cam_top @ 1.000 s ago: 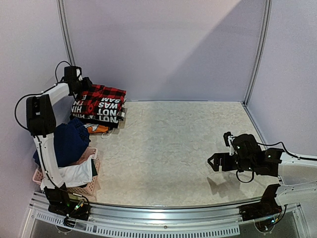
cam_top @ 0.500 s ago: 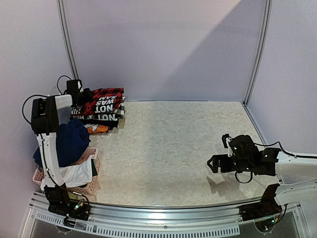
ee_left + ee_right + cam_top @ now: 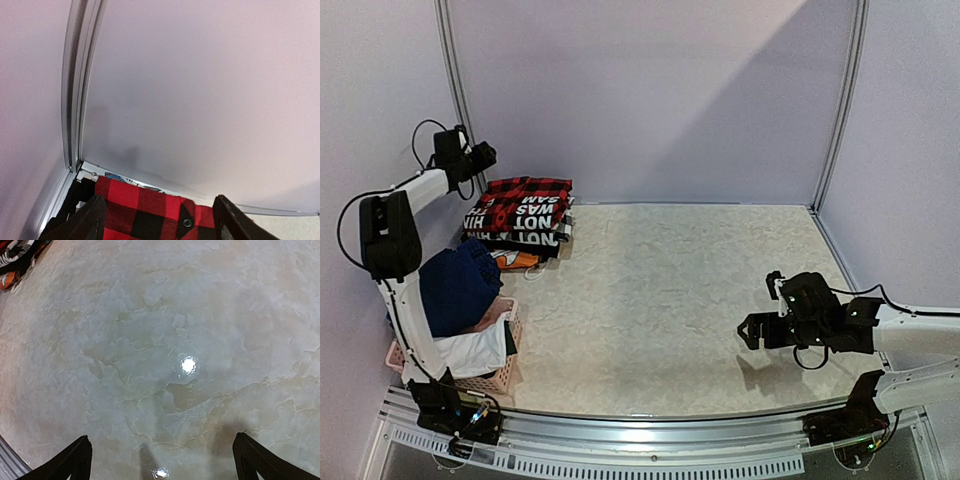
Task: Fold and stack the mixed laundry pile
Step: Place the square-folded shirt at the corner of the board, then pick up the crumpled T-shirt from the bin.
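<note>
top view: the left tool point(image 3: 485, 155) hovers above and just behind the folded stack point(image 3: 520, 215), jaws apart and empty, probably to clear it. unfolded garments point(image 3: 460, 285) wait in the pink basket point(image 3: 485, 382), in front of the stack. the right tool point(image 3: 757, 328), wide open and empty, idles well right of the stack.
left wrist view: the red plaid shirt point(image 3: 145, 215) tops the stack.
right wrist view: mostly table point(image 3: 165, 340), with the stack's edge in the top left corner.

Bright, even light. Between the jaws of the right gripper point(image 3: 161, 450) the glossy table point(image 3: 125, 315) shows two white glare spots and soft shadow; edges of this view curve.
</note>
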`<state>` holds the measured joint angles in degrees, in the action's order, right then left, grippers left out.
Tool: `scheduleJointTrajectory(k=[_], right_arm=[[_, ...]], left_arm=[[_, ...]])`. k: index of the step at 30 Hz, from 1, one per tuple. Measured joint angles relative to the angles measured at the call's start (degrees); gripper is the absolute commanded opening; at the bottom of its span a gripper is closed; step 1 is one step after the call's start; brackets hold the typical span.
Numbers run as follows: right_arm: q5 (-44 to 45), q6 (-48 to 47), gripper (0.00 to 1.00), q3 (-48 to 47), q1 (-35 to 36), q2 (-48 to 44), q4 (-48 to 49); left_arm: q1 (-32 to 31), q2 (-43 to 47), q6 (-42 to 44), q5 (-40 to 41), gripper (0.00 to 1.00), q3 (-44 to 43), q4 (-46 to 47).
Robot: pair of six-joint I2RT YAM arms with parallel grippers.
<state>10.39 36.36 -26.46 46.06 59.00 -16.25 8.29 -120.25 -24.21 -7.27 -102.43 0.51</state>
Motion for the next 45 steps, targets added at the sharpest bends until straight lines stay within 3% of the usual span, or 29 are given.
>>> scheduleJointTrajectory(k=[9,16,26,33,41,45], right_arm=[[-0.55,-0.44,0.99,-0.04,0.0,-0.09,0.07],[-1.53,-0.46,0.99,-0.04,0.0,-0.24,1.27],[-3.5,-0.48,0.99,-0.04,0.0,-0.22,2.56],[-4.66,-0.46,0.99,-0.04,0.0,-0.22,2.97],[-5.03,-0.44,0.99,-0.04,0.0,-0.22,3.5],[-5.03,-0.44,0.99,-0.04,0.0,-0.22,3.56]], left_arm=[[-5.86,19.65,1.84,11.65,0.78,7.13,-6.62],[-16.06,31.63,6.19,24.04,0.8,15.19,-20.41],[-27.58,45.92,7.72,31.58,0.67,25.57,-38.38],[-37.2,52.61,3.28,34.14,0.63,35.32,-47.71],[-46.84,52.46,-8.35,36.33,0.61,40.33,-60.57],[-53.05,52.39,-14.88,36.48,0.53,42.51,-65.92]])
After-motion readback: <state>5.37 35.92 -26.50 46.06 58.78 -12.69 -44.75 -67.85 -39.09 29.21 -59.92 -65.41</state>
